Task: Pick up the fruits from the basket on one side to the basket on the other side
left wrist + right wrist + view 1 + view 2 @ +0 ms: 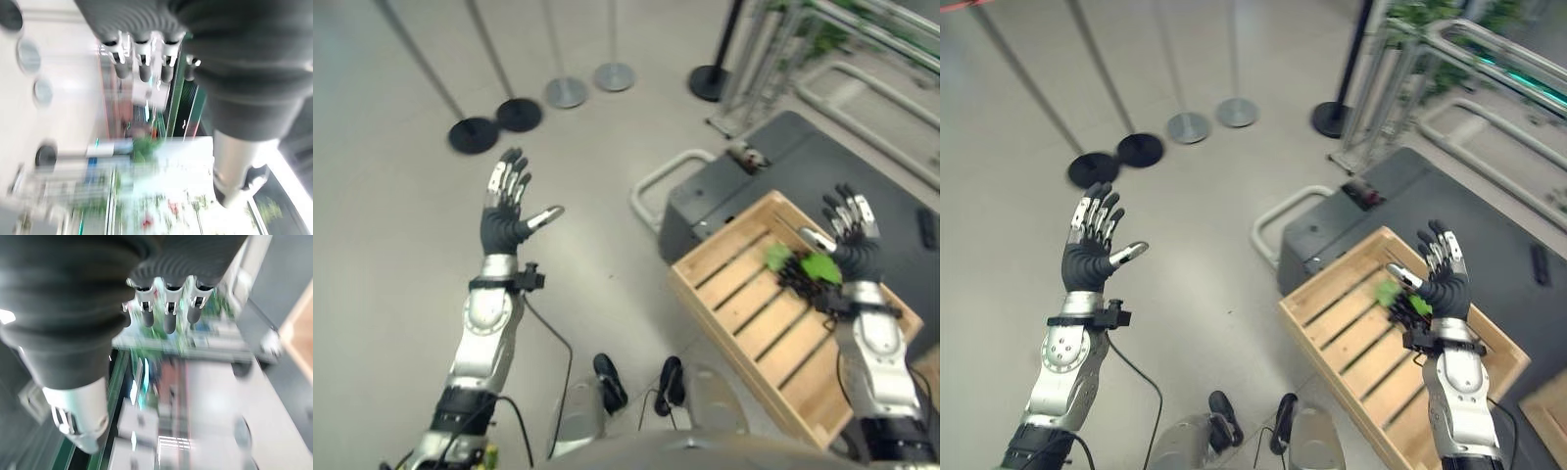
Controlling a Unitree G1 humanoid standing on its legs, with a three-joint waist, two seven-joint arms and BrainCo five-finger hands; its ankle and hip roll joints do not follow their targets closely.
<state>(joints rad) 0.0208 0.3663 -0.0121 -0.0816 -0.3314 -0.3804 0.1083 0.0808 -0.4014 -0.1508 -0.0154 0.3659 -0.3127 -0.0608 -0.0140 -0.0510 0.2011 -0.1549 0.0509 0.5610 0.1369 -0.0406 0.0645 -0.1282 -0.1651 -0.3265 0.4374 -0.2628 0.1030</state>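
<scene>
Right hand [847,227] hovers with fingers spread and empty above the wooden crate [744,294], over the dark grape bunch with green leaves [808,274] lying inside. Left hand [506,208] is open too, well apart. A loose grab could shed grapes.

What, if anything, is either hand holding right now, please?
Nothing: the left hand and right hand are both raised, open and empty.
</scene>
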